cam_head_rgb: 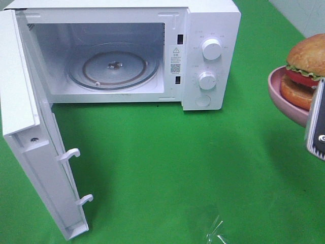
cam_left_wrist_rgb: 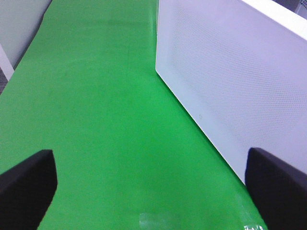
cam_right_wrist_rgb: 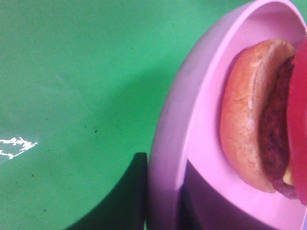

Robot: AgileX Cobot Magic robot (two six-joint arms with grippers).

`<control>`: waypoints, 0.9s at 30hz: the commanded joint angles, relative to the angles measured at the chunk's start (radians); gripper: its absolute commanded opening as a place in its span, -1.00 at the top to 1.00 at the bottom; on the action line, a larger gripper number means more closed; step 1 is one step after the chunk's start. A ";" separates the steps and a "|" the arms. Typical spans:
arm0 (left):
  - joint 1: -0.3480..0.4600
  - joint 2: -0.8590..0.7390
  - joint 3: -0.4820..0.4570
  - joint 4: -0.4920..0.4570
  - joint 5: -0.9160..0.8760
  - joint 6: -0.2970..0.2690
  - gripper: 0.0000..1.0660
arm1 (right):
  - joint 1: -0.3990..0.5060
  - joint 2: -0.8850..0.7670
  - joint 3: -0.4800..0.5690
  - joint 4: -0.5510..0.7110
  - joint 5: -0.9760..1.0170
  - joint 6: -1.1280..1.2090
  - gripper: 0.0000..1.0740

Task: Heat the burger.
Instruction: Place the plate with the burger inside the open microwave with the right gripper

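The burger (cam_head_rgb: pixel 303 63), with a golden bun and red and green layers, lies on a pink plate (cam_head_rgb: pixel 282 94) held in the air at the right edge of the exterior view. My right gripper (cam_head_rgb: pixel 317 124) is shut on the plate's near rim. In the right wrist view the burger (cam_right_wrist_rgb: pixel 249 120) rests in the plate (cam_right_wrist_rgb: pixel 175 139), and the right gripper (cam_right_wrist_rgb: pixel 163 211) has a dark finger on each side of the rim. My left gripper (cam_left_wrist_rgb: pixel 153 201) is open over the green mat with nothing in it; it is out of the exterior view.
The white microwave (cam_head_rgb: pixel 208 30) stands at the back with its door (cam_head_rgb: pixel 35 152) swung wide to the left and a glass turntable (cam_head_rgb: pixel 114 68) inside. A white dotted microwave panel (cam_left_wrist_rgb: pixel 230 81) is close to the left gripper. A green mat (cam_head_rgb: pixel 177 162) covers the table.
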 commanded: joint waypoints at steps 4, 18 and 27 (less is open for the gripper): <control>0.001 -0.005 0.003 0.001 -0.010 -0.002 -0.87 | -0.006 -0.005 -0.005 -0.144 0.055 0.171 1.00; 0.001 -0.005 0.003 0.001 -0.010 -0.002 -0.87 | -0.006 0.110 -0.005 -0.290 0.116 0.585 1.00; 0.001 -0.005 0.003 0.001 -0.010 -0.002 -0.87 | -0.006 0.230 -0.005 -0.314 0.141 0.788 1.00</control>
